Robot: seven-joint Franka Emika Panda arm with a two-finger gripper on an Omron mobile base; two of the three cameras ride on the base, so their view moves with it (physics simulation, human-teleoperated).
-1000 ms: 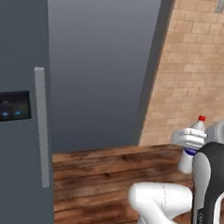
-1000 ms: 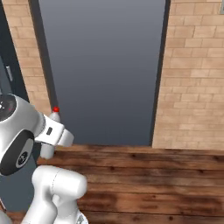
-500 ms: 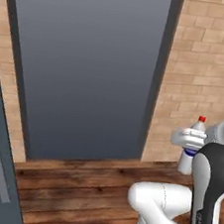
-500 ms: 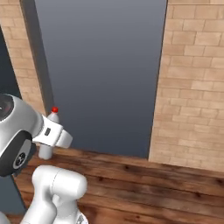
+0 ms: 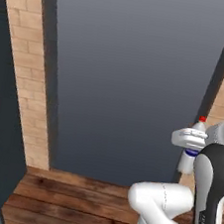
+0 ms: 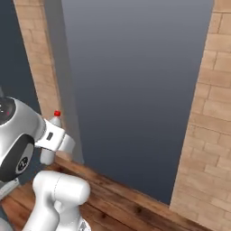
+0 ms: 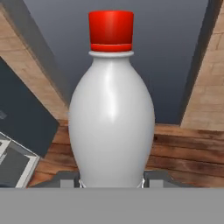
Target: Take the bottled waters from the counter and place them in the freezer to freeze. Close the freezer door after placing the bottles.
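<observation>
we see a smooth, bulbous pale bottle (image 7: 111, 118) with a ribbed red cap, upright, pinched around its middle by our gripper (image 7: 111, 178). behind it stands a tall matte slate-grey panel (image 5: 133, 77), flanked by tan brick walls (image 6: 205, 135) over a plank wooden floor (image 5: 72, 203).

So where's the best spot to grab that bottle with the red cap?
Probably around its wide round middle, squeezed from two opposite sides. The bottle stands upright and narrows toward the cap, so fingers could slip up there. The gripper already clamps it like that.
</observation>
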